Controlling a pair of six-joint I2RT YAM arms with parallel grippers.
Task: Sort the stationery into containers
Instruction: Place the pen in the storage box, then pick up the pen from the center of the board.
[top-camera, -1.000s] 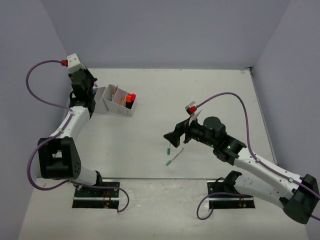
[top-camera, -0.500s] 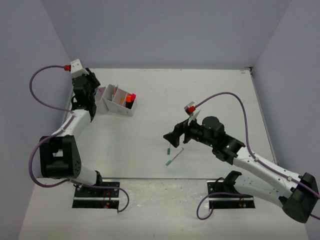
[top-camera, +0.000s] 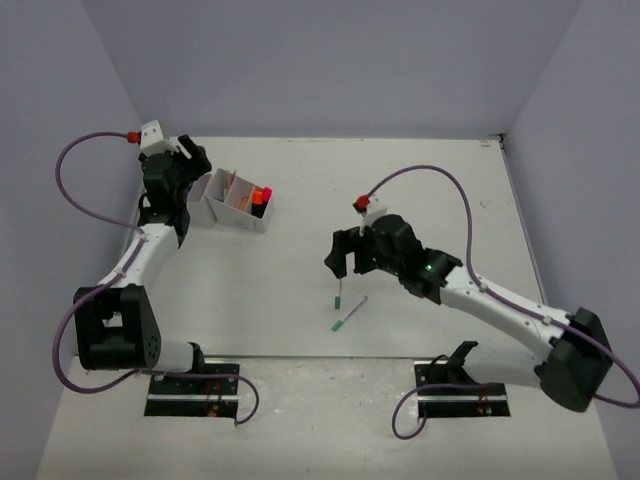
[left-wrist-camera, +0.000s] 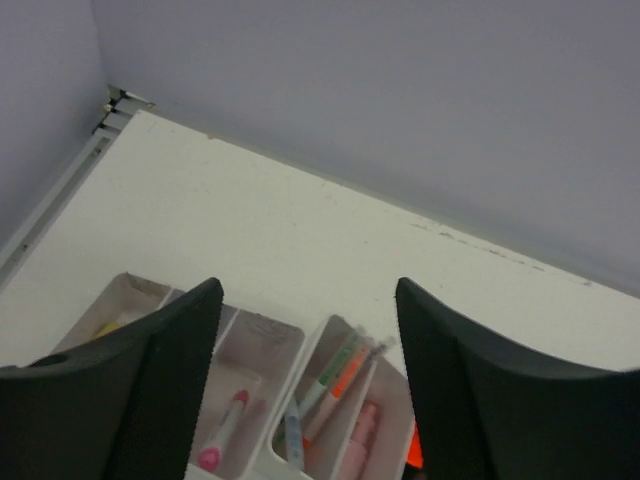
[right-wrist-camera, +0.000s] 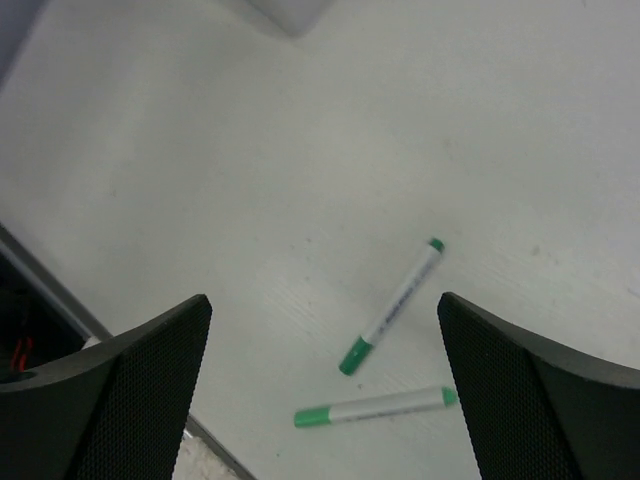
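The left jaws are spread wide with nothing between them, hanging above the organiser (top-camera: 246, 222) at the far left of the desk (top-camera: 420, 180). In the left wrist view the organiser (left-wrist-camera: 300, 342) lies directly under the gap between the jaws, its narrow compartments side by side. A pink-tipped pen (left-wrist-camera: 223, 440) lies in the compartment nearest the left jaw. The next one, towards the right jaw, holds a green pen (left-wrist-camera: 338, 366) and an orange pen (left-wrist-camera: 351, 372) lying together. Something orange-red (left-wrist-camera: 413, 452) shows at the inner edge of the right jaw, but what it is cannot be told.

The right jaws are also spread and hold nothing, pointing down at the bare desk near its middle. Two green markers lie loose on the desk under them. The slanted marker (right-wrist-camera: 396, 304) sits in the gap, closer to the right jaw. The flatter marker (right-wrist-camera: 370, 407) lies just nearside of it, close but apart. From above, both markers (top-camera: 339, 291) (top-camera: 348, 316) lie just nearside of these jaws, well apart from the organiser.
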